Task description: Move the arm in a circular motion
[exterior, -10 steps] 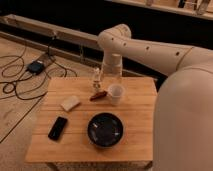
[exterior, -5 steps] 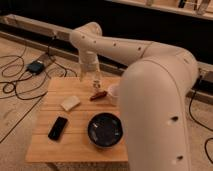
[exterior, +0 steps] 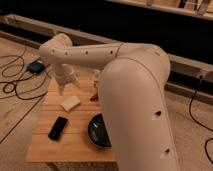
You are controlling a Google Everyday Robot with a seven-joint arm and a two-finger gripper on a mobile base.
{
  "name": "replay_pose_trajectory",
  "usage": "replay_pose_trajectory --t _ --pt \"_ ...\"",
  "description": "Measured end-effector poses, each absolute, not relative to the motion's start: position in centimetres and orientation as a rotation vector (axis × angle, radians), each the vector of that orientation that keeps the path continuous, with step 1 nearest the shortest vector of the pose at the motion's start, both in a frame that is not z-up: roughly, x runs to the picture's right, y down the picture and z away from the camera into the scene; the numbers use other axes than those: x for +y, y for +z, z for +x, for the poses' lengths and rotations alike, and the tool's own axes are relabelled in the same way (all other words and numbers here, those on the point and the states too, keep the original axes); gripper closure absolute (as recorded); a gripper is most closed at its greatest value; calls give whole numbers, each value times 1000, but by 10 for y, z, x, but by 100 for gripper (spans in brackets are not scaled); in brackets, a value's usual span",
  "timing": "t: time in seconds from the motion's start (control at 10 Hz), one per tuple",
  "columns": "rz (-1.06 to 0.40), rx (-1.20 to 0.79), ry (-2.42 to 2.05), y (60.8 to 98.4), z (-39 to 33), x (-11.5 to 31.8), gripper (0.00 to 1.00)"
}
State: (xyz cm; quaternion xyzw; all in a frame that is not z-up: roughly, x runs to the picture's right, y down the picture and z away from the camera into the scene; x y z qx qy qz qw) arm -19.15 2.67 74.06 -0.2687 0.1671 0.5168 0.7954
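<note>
The arm [exterior: 132, 85] is a very large cream-white tube with small dark holes. It fills the right and middle of the camera view, runs up and left to a bend [exterior: 55, 50], then turns down into a narrower wrist. The gripper [exterior: 66, 88] hangs at its end, pointing down over the back left part of a wooden table [exterior: 45, 142]. It is well above a pale block [exterior: 70, 103] and holds nothing that I can see.
On the table lie a black phone [exterior: 58, 128] and a dark round bowl [exterior: 97, 132], partly hidden by the arm. A small bottle [exterior: 96, 77] and a reddish item [exterior: 93, 98] show beside the arm. Cables and a dark box [exterior: 36, 66] lie on the floor at left.
The arm has swung left and nearer the camera and now covers much more of the view. The gripper has moved from the table's back middle to its back left. The white cup is now hidden.
</note>
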Motion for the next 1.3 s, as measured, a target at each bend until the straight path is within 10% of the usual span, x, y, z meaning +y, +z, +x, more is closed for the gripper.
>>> replay_pose_trajectory --t 0.7,1.3 --pt "-583 429 1123 677 -154 134 35" --pt "-485 542 1429 685 -25 126 35"
